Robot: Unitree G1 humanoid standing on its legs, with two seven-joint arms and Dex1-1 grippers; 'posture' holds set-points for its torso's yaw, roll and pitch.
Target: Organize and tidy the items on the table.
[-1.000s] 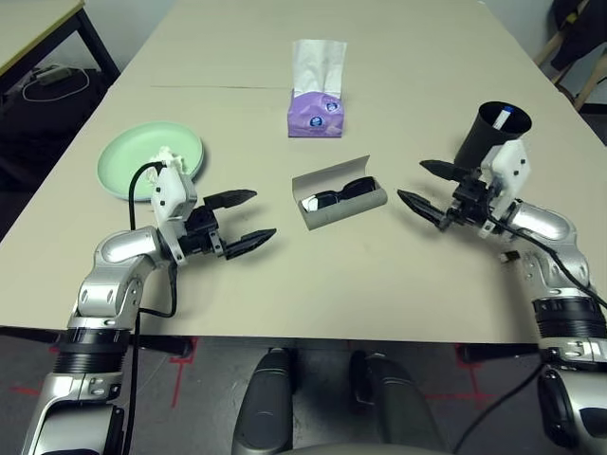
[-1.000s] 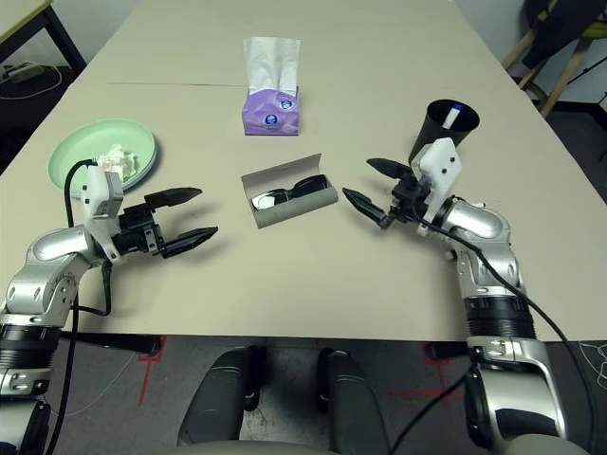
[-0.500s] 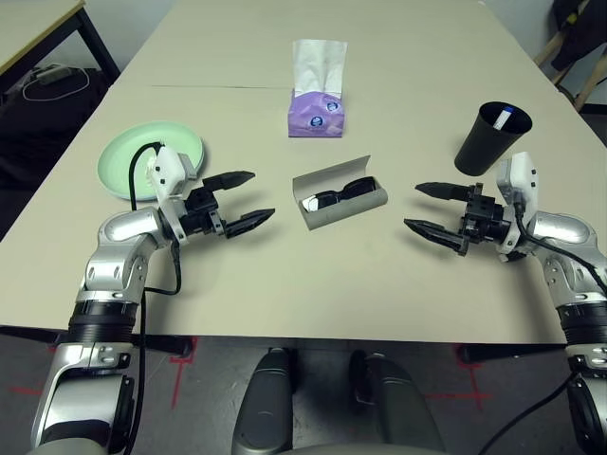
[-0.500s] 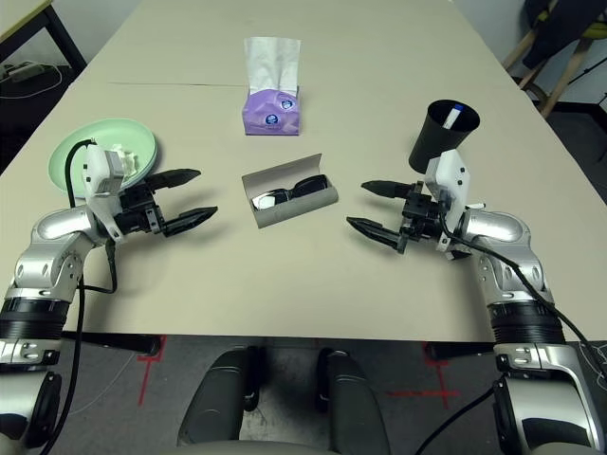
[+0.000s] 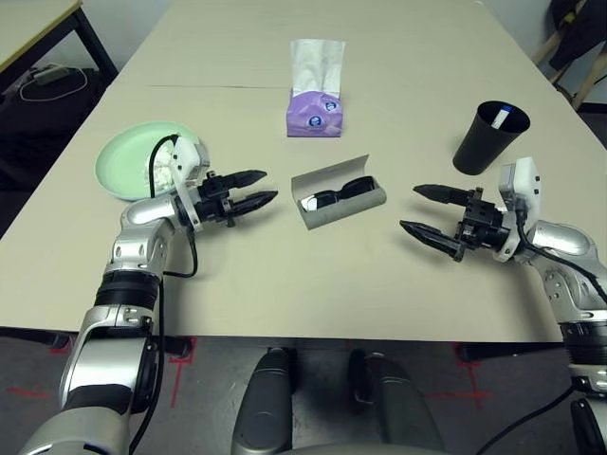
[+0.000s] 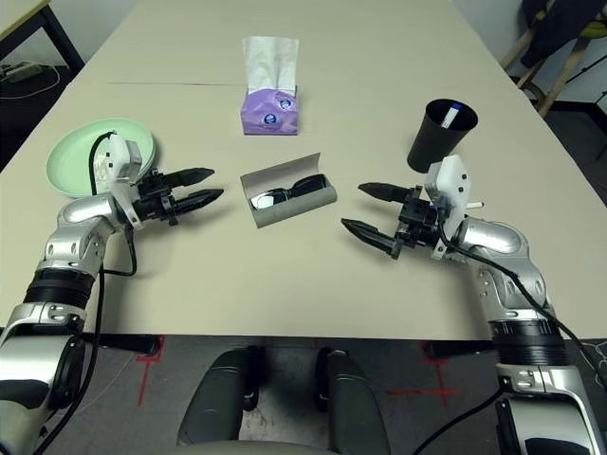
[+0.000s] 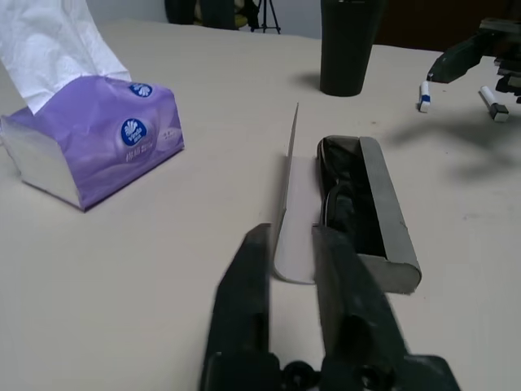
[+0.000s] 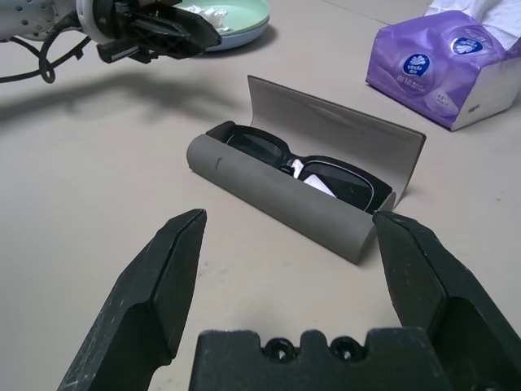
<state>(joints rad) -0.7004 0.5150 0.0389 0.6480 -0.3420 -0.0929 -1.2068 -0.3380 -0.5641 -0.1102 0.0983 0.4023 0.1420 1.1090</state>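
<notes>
Pale counter [image 5: 379, 294], with the grey case [image 5: 349, 209] lying lid up between the two arms, and the sunglasses [image 5: 353, 188] folded inside. Left fingers [image 5: 254, 203] close to each other, with a narrow gap and nothing in it; right fingers [image 5: 432, 237] spread wide, empty too. Probably time to shut the case. Steady the front wall lightly with the right, reach the left behind the raised lid [image 5: 327, 173], then fold it over slowly. Press near the middle, not at one end, to avoid spinning the case or pinching the frame. Check first for anything of the sunglasses jutting above the rim.

Beyond the case, the tissue box [image 5: 313, 118]: swing the left wide of it. Near the right arm, mind the cup [image 5: 484, 142] with a pen [image 5: 501, 117] in it and two loose pens [image 7: 424, 96], perhaps for the cup later. Beside the left arm, green plate [image 5: 112, 171] over blue plate [image 8: 240, 38], wad [image 8: 213, 16] on top; keep the forearm clear.
</notes>
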